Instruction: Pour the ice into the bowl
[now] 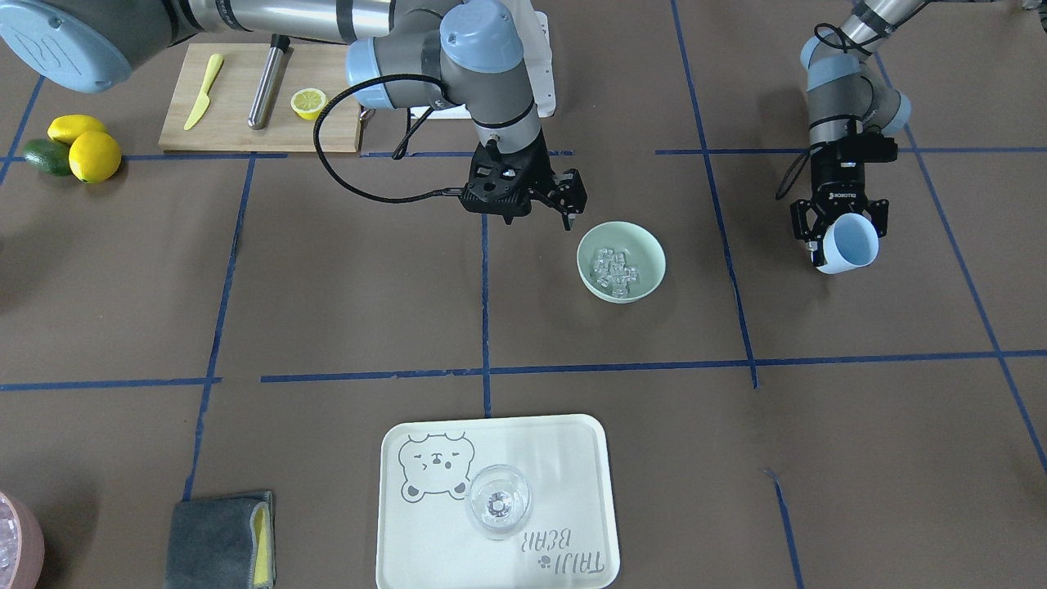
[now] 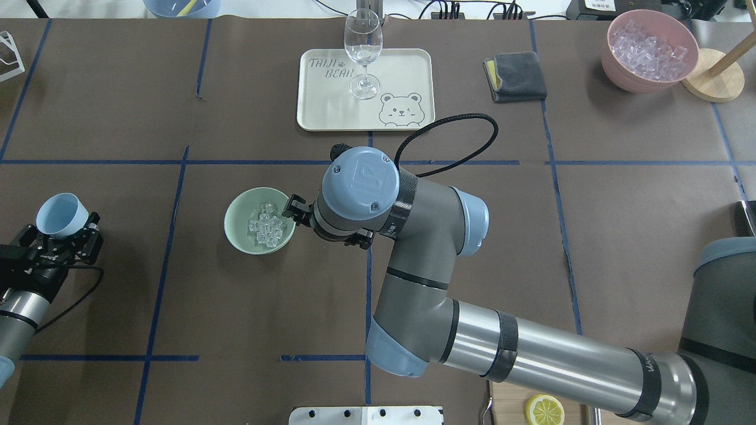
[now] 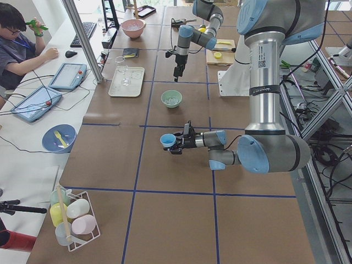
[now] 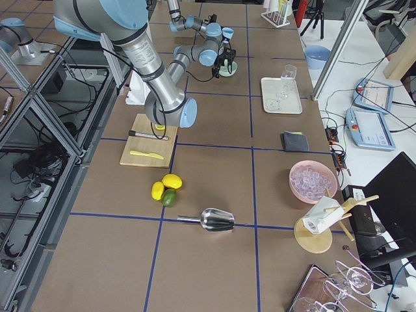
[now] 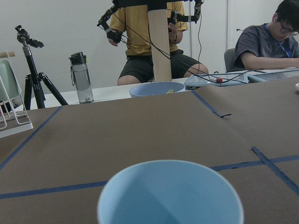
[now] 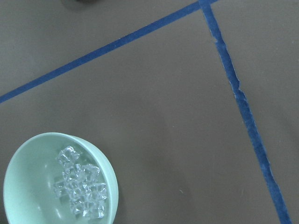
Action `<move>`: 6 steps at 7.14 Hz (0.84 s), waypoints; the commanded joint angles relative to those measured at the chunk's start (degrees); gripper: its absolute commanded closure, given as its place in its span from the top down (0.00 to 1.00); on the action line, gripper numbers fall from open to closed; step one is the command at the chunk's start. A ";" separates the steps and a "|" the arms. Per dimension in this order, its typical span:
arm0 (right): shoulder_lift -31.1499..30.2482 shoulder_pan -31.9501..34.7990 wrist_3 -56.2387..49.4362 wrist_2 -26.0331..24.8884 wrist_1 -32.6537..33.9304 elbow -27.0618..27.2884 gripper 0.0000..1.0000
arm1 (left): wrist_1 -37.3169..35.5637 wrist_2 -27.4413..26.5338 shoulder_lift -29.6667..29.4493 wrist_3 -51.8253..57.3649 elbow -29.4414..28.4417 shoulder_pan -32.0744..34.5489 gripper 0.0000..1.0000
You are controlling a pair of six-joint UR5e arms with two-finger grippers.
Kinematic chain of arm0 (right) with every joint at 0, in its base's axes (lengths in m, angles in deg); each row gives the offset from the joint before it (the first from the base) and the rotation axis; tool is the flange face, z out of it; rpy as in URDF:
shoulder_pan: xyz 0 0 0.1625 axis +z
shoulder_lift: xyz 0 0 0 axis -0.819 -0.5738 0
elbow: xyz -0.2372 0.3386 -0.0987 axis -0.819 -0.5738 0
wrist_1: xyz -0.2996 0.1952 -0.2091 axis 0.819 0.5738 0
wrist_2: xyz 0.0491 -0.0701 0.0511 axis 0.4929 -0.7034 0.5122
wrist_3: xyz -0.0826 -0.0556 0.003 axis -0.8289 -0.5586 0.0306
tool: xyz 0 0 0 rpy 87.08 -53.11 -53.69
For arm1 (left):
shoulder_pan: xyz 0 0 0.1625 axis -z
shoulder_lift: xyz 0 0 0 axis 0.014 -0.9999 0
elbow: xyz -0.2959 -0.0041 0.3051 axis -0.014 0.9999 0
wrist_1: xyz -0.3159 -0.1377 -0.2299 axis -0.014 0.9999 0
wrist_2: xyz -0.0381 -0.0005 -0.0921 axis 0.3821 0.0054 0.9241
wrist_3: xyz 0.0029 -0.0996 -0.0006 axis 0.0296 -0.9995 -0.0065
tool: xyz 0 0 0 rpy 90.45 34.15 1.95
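Bright, even light from overhead fills every view. The brown desk is matte and throws no glare. Shadows are soft and faint, lying close under the arms. In the front-facing view the tray carries a pale sheen near its middle, and the ice glints. In the left wrist view the blue cup at 6 o'clock is slightly soft. In the exterior right view the white side table at 1 o'clock is nearly washed out.

Grey joint housings, pale-blue round caps and silver tubes with black bands on right arm and left arm. Logo and rim screws on wrist cap. Black cable looped alongside. Black right claw; black left claw with white lettering.
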 commanded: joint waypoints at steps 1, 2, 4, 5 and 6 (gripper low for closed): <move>0.55 -0.21 -0.02 -0.16 -0.02 -0.38 1.00 | -0.01 2.21 -0.27 0.75 -0.06 1.09 0.28; 1.78 -0.39 0.07 -0.59 -0.02 -1.95 1.00 | -0.01 4.05 0.08 1.19 -0.06 1.62 0.50; 2.14 -0.74 0.59 -1.21 -0.02 -2.50 1.00 | 0.51 4.94 0.35 3.39 -0.06 2.59 1.00; 2.40 -0.91 0.60 -1.47 -0.10 -3.02 1.00 | 0.52 5.90 0.35 3.39 0.03 2.76 1.00; 3.80 -1.44 0.60 -2.78 -0.80 -5.46 1.00 | 0.69 8.00 0.44 3.57 0.55 3.72 1.00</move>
